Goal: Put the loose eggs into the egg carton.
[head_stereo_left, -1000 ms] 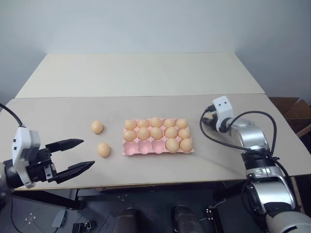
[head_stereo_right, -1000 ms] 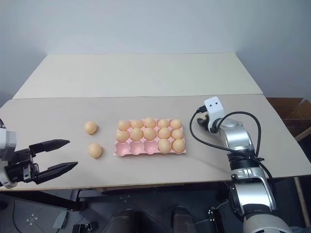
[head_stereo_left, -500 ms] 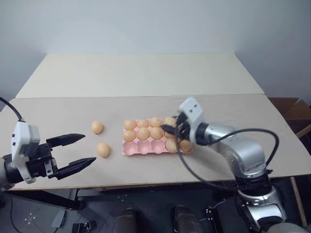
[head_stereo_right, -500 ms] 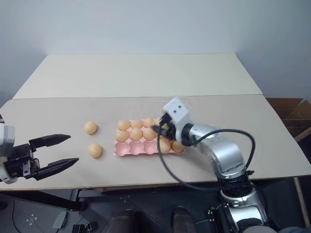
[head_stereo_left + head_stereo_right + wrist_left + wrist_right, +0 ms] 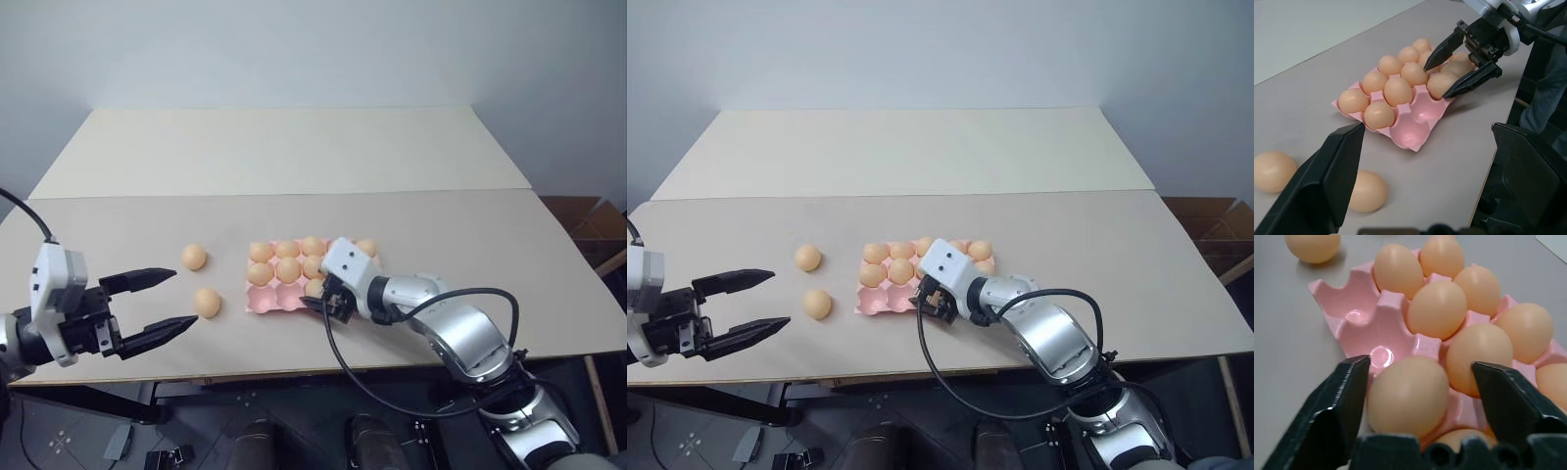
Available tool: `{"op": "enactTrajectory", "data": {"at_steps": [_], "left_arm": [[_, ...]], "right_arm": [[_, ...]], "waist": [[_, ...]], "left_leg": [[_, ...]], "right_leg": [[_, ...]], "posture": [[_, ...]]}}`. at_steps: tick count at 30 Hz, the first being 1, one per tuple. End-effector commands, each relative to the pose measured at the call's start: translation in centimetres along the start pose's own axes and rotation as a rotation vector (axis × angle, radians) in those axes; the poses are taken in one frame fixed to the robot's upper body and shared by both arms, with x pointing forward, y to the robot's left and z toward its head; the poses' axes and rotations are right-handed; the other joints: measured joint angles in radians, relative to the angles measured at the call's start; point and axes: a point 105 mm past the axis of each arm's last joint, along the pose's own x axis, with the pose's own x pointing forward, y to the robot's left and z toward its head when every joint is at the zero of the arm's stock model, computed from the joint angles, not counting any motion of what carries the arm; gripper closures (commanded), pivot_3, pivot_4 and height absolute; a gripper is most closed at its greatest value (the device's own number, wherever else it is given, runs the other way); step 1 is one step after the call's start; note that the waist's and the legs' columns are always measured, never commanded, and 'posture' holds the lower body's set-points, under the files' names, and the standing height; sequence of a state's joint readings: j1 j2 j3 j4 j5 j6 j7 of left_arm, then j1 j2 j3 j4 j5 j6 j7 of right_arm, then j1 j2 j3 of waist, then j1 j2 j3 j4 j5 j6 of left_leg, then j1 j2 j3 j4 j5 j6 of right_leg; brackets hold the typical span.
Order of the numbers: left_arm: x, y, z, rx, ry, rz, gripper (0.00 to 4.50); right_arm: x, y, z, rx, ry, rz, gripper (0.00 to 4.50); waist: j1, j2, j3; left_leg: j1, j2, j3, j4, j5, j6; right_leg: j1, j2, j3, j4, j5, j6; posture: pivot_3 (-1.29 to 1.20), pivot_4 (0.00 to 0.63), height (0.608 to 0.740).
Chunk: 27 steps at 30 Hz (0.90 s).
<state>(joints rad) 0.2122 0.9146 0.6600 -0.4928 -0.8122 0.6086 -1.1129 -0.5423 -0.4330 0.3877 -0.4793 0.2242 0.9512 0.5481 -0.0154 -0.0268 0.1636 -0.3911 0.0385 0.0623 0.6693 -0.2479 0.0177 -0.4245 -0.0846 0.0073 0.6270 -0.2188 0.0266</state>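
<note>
Since a second ago my right arm has swung from the right side of the desk [image 5: 509,225] in over the egg carton [image 5: 263,304], and an egg [image 5: 1408,395] now sits in its front row between the spread fingers of my right end effector [image 5: 323,298].

Risk first, nearest me: those black fingers straddle that egg with small gaps either side, one fingertip close to the neighbouring egg. If I pull back crooked or low, I judge a finger could clip the shell, roll the egg out of its cup, or drag the light pink tray across the desk.

My right forearm lies low over the carton's front right corner, angled toward my left, the end effector tilted slightly downward.

My left end effector [image 5: 165,303] hangs above the desk's near left edge, fingers wide apart and empty, pointing toward the closer loose egg [image 5: 206,302]. A careless reach could nudge it rolling.

Beyond it lies the second loose egg [image 5: 194,258], apart from the carton. Two front cups stay empty.
</note>
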Motion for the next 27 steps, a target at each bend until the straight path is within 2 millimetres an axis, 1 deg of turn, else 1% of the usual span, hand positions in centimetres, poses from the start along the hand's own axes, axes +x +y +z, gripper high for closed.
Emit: {"op": "enactTrajectory", "data": {"at_steps": [1, 2, 4, 6, 8, 11, 12, 14, 16, 17, 18, 19, 23, 27], "left_arm": [[-0.3, 0.1, 0.5, 0.04, -0.004, 0.006, 0.0], [-0.4, 0.2, 0.5, 0.039, -0.003, 0.008, 0.0], [-0.8, 0.4, 0.2, 0.031, 0.002, 0.026, 0.0], [-1.3, 0.8, 0.0, 0.025, 0.007, 0.051, 0.0], [-1.9, 1.2, 0.0, 0.02, 0.003, 0.08, 0.0], [-3.2, 1.9, -0.1, 0.016, 0.002, 0.14, 0.0], [-3.4, 1.9, -0.2, 0.014, 0.004, 0.146, 0.0], [-4.0, 1.9, -0.7, -0.002, 0.015, 0.169, 0.0], [-4.3, 2.0, -1.1, -0.017, 0.019, 0.181, 0.0], [-4.3, 1.9, -1.4, -0.032, 0.015, 0.18, 0.0], [-4.1, 1.8, -1.6, -0.052, 0.009, 0.177, 0.0], [-4.0, 1.7, -1.9, -0.067, 0.01, 0.176, 0.0], [-2.9, 2.3, -3.3, -0.149, 0.062, 0.226, 0.0], [-0.2, 3.0, -5.1, -0.186, 0.15, 0.302, 0.0]], "right_arm": [[-2.9, -2.2, 3.2, -0.081, -0.148, -0.049, 0.04], [-3.7, -2.8, 3.3, -0.096, -0.161, -0.06, 0.04], [-6.3, -4.7, 3.0, -0.1, -0.174, -0.074, 0.04], [-8.9, -6.1, 2.4, -0.094, -0.183, -0.073, 0.04], [-10.6, -6.6, 1.6, -0.091, -0.184, -0.061, 0.04], [-13.7, -6.7, -0.1, -0.068, -0.194, 0.006, 0.04], [-14.2, -6.6, -0.5, -0.062, -0.197, 0.02, 0.04], [-15.4, -6.5, -2.2, -0.031, -0.164, 0.044, 0.04], [-16.0, -6.2, -3.6, -0.029, -0.132, 0.066, 0.04], [-16.0, -6.1, -4.2, -0.016, -0.125, 0.068, 0.04], [-15.9, -6.1, -4.4, -0.005, -0.126, 0.063, 0.04], [-15.7, -6.1, -4.3, 0.002, -0.136, 0.056, 0.04], [-15.4, -5.9, -3.6, -0.002, -0.166, 0.059, 0.04], [-15.1, -5.7, -3.2, -0.018, -0.178, 0.063, 0.04]], "waist": [[0.0, 0.0, 0.0], [0.003, 0.0, 0.0], [0.007, 0.0, 0.0], [0.01, -0.001, 0.0], [0.01, -0.002, 0.0], [0.009, -0.002, 0.0], [0.008, -0.002, 0.0], [0.002, -0.002, 0.0], [0.001, -0.002, 0.0], [0.0, -0.002, 0.0], [0.0, -0.002, 0.0], [0.0, -0.002, 0.0], [0.003, -0.002, 0.0], [0.01, -0.002, 0.0]], "left_leg": [[0.0, 0.0, 0.0, 0.0, 0.0, 0.0], [0.0, 0.0, 0.0, 0.0, 0.0, 0.0], [0.0, 0.0, 0.0, 0.0, 0.0, 0.0], [-0.001, -0.001, 0.001, 0.0, 0.0, 0.0], [-0.001, -0.001, 0.001, -0.001, 0.0, 0.0], [0.0, 0.0, 0.001, -0.002, 0.0, 0.001], [0.0, 0.0, 0.001, -0.002, 0.0, 0.001], [0.0, 0.001, 0.002, -0.002, 0.0, 0.001], [0.002, 0.001, 0.002, -0.002, 0.0, 0.001], [0.002, 0.001, 0.003, -0.002, 0.0, 0.001], [0.003, 0.002, 0.003, -0.002, 0.0, 0.0], [0.003, 0.003, 0.004, -0.001, 0.0, 0.0], [0.004, 0.008, 0.005, 0.0, 0.0, 0.0], [0.004, 0.009, 0.005, 0.0, 0.0, 0.0]], "right_leg": [[0.0, 0.0, 0.0, 0.0, 0.0, 0.0], [0.0, 0.0, 0.0, -0.001, 0.0, 0.0], [0.001, 0.0, 0.0, -0.002, 0.0, 0.0], [0.001, -0.001, -0.001, -0.003, 0.0, 0.0], [0.001, -0.001, -0.001, -0.003, 0.0, 0.0], [0.001, 0.0, -0.001, -0.004, -0.001, 0.0], [0.001, 0.0, -0.001, -0.004, -0.001, 0.0], [0.001, 0.0, 0.0, -0.003, -0.001, 0.0], [0.002, 0.001, 0.001, -0.003, -0.001, -0.001], [0.002, 0.001, 0.001, -0.003, -0.004, -0.004], [0.002, 0.002, 0.002, -0.003, -0.006, -0.002], [0.002, 0.002, 0.002, -0.002, -0.008, 0.0], [0.002, 0.007, 0.004, -0.002, -0.006, -0.003], [0.001, 0.008, 0.004, -0.001, -0.005, -0.003]], "posture": [[0.0, 0.15, 0.74], [0.0, 0.15, 0.74], [0.0, 0.15, 0.74], [0.0, 0.15, 0.74], [0.0, 0.15, 0.74], [0.0, 0.15, 0.74], [0.0, 0.15, 0.74], [0.0, 0.15, 0.74], [0.0, 0.15, 0.74], [0.0, 0.15, 0.74], [0.0, 0.15, 0.74], [0.0, 0.15, 0.74], [0.0, 0.15, 0.74], [0.0, 0.15, 0.74]]}}
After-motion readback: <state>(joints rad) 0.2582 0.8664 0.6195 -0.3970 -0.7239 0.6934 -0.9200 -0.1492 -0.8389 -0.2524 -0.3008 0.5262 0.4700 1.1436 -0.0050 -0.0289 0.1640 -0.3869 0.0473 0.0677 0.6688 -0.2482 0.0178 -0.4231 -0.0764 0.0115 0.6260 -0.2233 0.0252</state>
